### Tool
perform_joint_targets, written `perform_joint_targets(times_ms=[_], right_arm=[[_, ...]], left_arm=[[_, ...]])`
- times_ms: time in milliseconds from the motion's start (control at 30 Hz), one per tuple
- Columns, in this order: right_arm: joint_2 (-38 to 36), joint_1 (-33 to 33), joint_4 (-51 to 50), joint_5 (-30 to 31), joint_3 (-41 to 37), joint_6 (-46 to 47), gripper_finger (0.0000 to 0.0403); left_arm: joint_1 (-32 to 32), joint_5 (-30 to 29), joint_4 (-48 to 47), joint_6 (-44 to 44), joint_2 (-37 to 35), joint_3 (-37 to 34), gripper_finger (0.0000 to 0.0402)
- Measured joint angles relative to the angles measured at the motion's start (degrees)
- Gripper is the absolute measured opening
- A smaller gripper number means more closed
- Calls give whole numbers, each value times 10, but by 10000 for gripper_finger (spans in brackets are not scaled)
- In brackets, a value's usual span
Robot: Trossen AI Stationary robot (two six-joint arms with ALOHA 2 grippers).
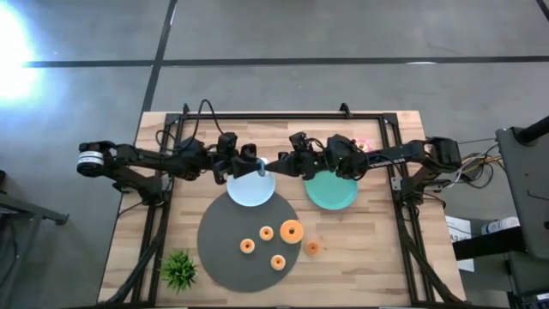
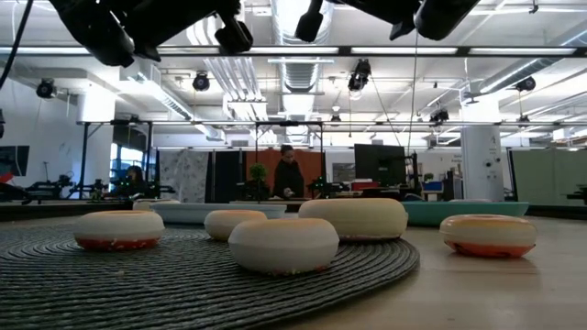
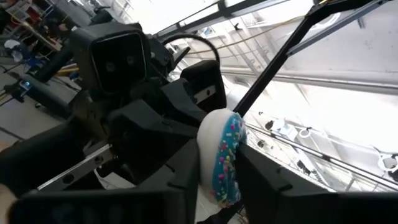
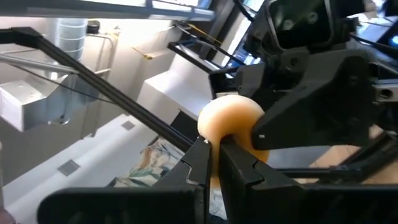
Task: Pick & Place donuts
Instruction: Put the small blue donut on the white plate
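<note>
A: Nearest us, five donuts (image 1: 291, 231) lie low: four on the dark round mat (image 1: 219, 249), one (image 1: 313, 247) just off it on the bare bench (image 1: 377, 257).

B: Farther back, the left hand (image 3: 227, 180) pinches a blue-sprinkled donut (image 3: 222, 155) above the pale blue plate (image 1: 250, 189).

A: And the right hand (image 4: 214, 165) is pressed on that same donut (image 4: 231, 121).

B: The two hands face each other, close together.
</note>
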Motion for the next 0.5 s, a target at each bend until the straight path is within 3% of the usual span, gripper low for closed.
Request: perform_joint_targets(times_ms=[167, 267, 367, 500], right_arm=[[-19, -3, -78, -4, 0, -2, 49], [-46, -6, -168, -12, 0, -31, 86], [-88, -12, -308, -1, -1, -80, 124], [-166, -16, -549, 97, 1, -138, 167]], left_arm=[[0, 6, -20, 9, 0, -1, 11], [0, 5, -54, 13, -1, -2, 7], [1, -6, -106, 29, -2, -2, 7], [5, -30, -218, 42, -7, -7, 6]])
